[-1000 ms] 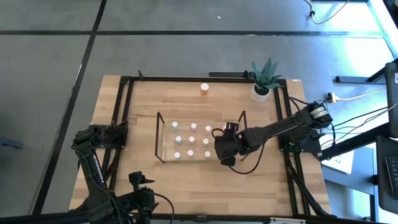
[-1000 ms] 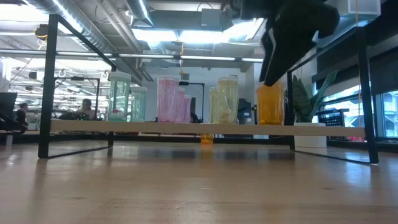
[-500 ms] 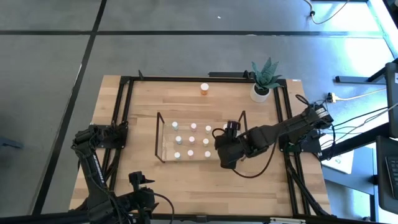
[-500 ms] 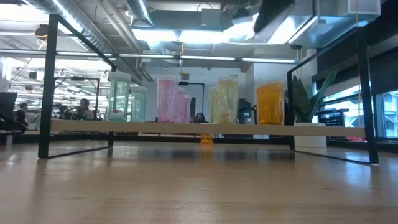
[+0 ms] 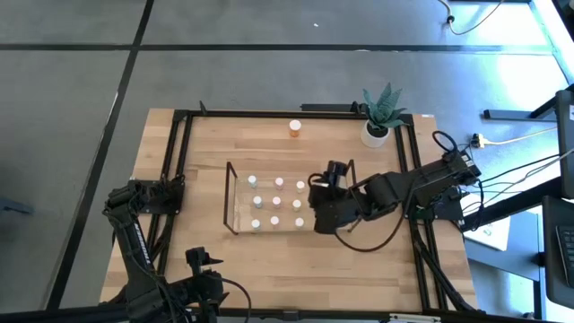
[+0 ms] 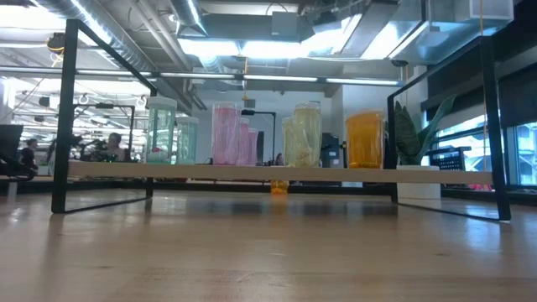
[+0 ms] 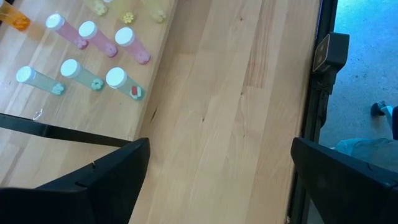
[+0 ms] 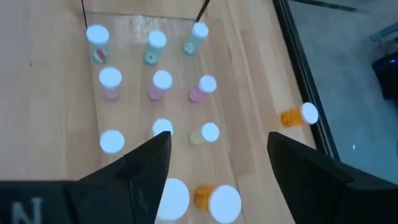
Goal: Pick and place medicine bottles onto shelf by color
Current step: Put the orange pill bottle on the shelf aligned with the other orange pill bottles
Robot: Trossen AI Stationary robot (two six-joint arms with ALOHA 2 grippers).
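Item: shelf (image 5: pixel 289 199), frame centre, approx. ten bottles racked. Right tool (image 5: pixel 330 176) above its right end, jaws apart, prob. empty. Orange bottle (image 5: pixel 295 128) upper centre on surface (image 5: pixel 206 260): I fetch next. Left tool (image 7: pixel 217 180) wide, idle.

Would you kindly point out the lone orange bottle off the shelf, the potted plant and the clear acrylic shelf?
Lone orange bottle (image 5: pixel 295 128): high view, white cap.
Potted plant (image 5: pixel 375 135): high view, white pot.
Clear acrylic shelf (image 5: pixel 237 199): high view, bare left panel.
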